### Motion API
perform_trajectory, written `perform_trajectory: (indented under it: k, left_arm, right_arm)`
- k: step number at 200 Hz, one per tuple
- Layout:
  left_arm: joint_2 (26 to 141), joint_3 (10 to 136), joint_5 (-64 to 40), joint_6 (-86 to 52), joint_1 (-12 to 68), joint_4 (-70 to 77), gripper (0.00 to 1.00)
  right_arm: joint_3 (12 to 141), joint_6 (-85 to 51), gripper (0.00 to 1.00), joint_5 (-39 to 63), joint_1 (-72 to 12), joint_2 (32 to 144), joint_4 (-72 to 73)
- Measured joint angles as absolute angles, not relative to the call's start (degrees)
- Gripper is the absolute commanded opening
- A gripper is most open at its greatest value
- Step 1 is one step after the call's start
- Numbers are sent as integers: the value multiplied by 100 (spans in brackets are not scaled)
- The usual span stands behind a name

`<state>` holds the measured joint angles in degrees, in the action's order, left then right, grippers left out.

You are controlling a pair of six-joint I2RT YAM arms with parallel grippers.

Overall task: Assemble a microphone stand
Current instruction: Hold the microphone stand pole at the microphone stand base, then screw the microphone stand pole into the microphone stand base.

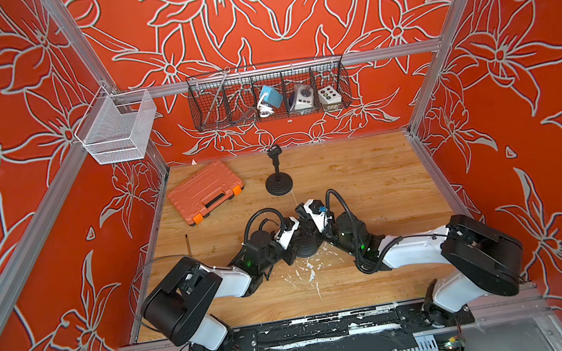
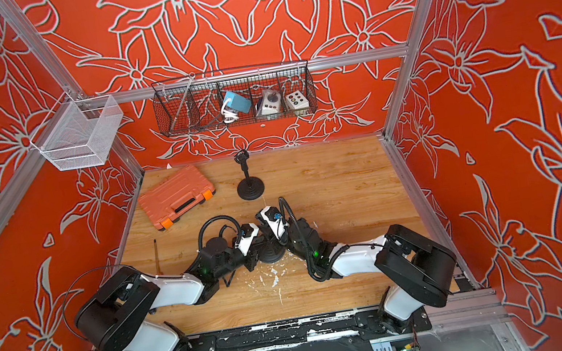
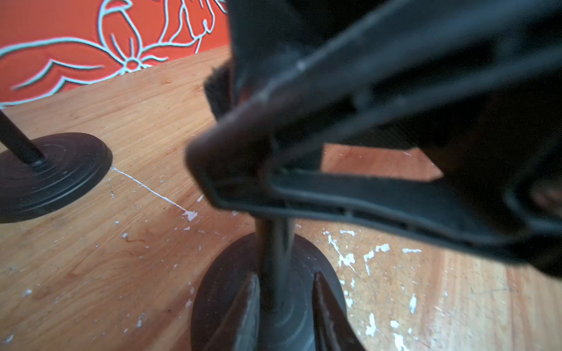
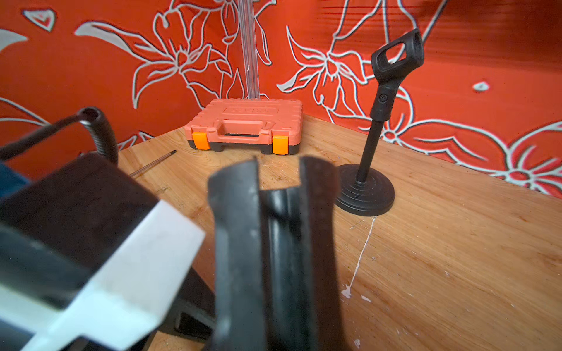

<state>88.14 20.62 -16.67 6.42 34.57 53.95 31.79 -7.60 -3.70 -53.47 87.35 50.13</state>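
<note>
- In both top views we see the two arms meet over a round black base [image 1: 306, 250], near the front middle of the wooden table [image 1: 367, 178]. The left gripper [image 1: 295, 247] sits low beside the base. The right gripper [image 1: 301, 211] sits higher, above it. The jaws of both are too small here for us to read.
- Counted from above, there are two bases, and one of them belongs to the finished stand [image 1: 279, 184] at the back. There is also one orange tool case [image 1: 205, 191], one thin tool [image 1: 187, 244] by the left edge, one white basket [image 1: 112, 134] and one black basket [image 1: 208, 111] on the frame.
- In the left wrist view, the pole [image 3: 275, 258] stands upright in its base, long axis vertical. The left gripper's fingers [image 3: 248, 307] straddle it low down, narrowly spread. One lies against the pole and the other seems a sliver off, so we cannot tell whether they truly clamp it. The pole's top is hidden behind the right gripper, so we cannot see the joint.
- In the right wrist view, the right gripper's fingers [image 4: 235, 237] are pressed together on a black microphone clip [image 4: 282, 225], whose trough runs along them.
- We judge that the coming move turns on one relation: the clip lies just above the pole's top and must go down along that vertical axis. The right arm carries the clip, and the left is nearer the pole's foot to steady it.
</note>
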Motion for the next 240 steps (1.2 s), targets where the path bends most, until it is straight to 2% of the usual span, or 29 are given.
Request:
perform_trajectory:
  k: [27, 62, 116, 149, 174, 191, 211, 223, 240]
  left_arm:
    - [8949, 2189, -1557, 637, 3457, 5546, 32]
    - [9168, 2231, -1542, 596, 3457, 5835, 27]
    - [9500, 2231, -1584, 622, 3461, 6320, 24]
    - [9618, 2231, -1671, 626, 3461, 6499, 11]
    - [9620, 2231, -1678, 650, 3463, 6501, 3]
    - [9623, 2228, -1691, 685, 3500, 6510, 1]
    - [9640, 2220, -1726, 674, 3538, 6543, 0]
    - [9649, 2196, -1726, 661, 3524, 6584, 0]
    - [9675, 2134, -1726, 670, 3524, 6707, 0]
  right_arm:
    - [3269, -764, 0, -770, -5546, 8746, 4871]
    - [3336, -882, 0, -1400, -5782, 8814, 4829]
    - [3328, -967, 0, -1562, -5824, 8923, 5039]
    - [3312, -965, 0, -1559, -5815, 8978, 5168]
    - [3245, -910, 16, -1511, -5808, 8921, 5194]
    - [3157, -816, 24, -1347, -5765, 8781, 5120]
    - [3041, -639, 38, -993, -5658, 8558, 4871]
    - [2921, -526, 44, -746, -5596, 8433, 4584]
    - [2808, -370, 46, -419, -5454, 8246, 4246]
